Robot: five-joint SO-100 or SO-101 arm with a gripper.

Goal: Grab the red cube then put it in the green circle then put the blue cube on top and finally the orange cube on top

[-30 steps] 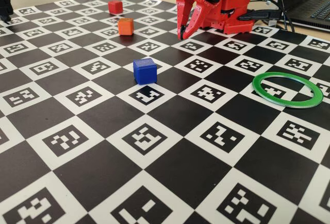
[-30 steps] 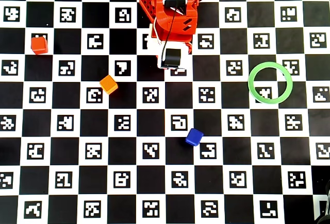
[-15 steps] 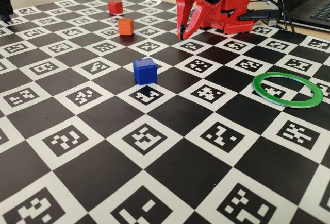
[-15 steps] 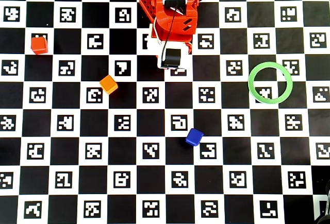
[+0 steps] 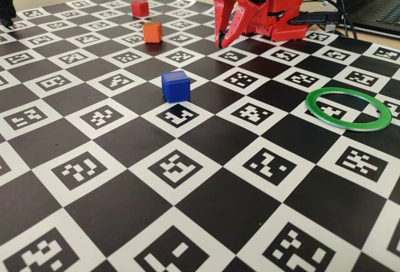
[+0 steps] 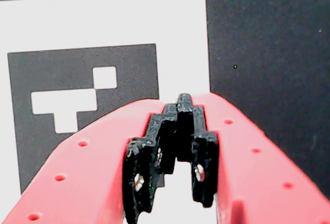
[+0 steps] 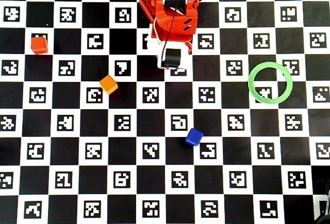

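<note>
Green circle (image 7: 270, 83) holds no cube; claw (image 6: 178, 105) closed, empty.

Lab bench: fiducial-marker checkerboard mat (image 5: 206, 178), laptop (image 5: 378, 9), cables (image 5: 325, 15).

Matt plastic blue cube (image 5: 175, 85)

The fixed view looks low across the surface (image 5: 206, 209) toward the jaws; the overhead view looks straight down; the wrist view peers closely past them.
</note>
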